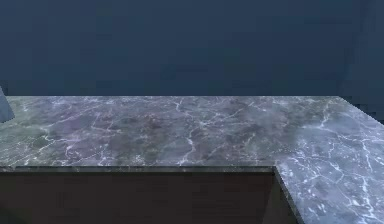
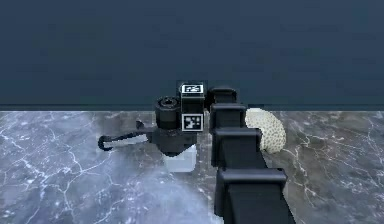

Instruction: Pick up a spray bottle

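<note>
In the arm side view the dark arm (image 2: pixel 240 160) rises from the bottom edge over a grey marble countertop (image 2: pixel 60 170). My gripper (image 2: pixel 106 142) points toward the view's left, its thin fingers (image 2: pixel 125 135) above bare marble, and it holds nothing. Two white marker squares (image 2: pixel 192 108) sit on the wrist. A small pale, glassy shape (image 2: pixel 182 161) lies on the counter just below the gripper's dark body; I cannot tell what it is. No shape here reads clearly as a spray bottle.
A pale, rounded, bumpy object (image 2: pixel 266 130) rests on the counter behind the arm's right side. A dark blue wall (image 2: pixel 100 50) backs the counter. In the forward view the marble counter (image 1: pixel 150 130) runs L-shaped, turning toward me at the right (image 1: pixel 330 170).
</note>
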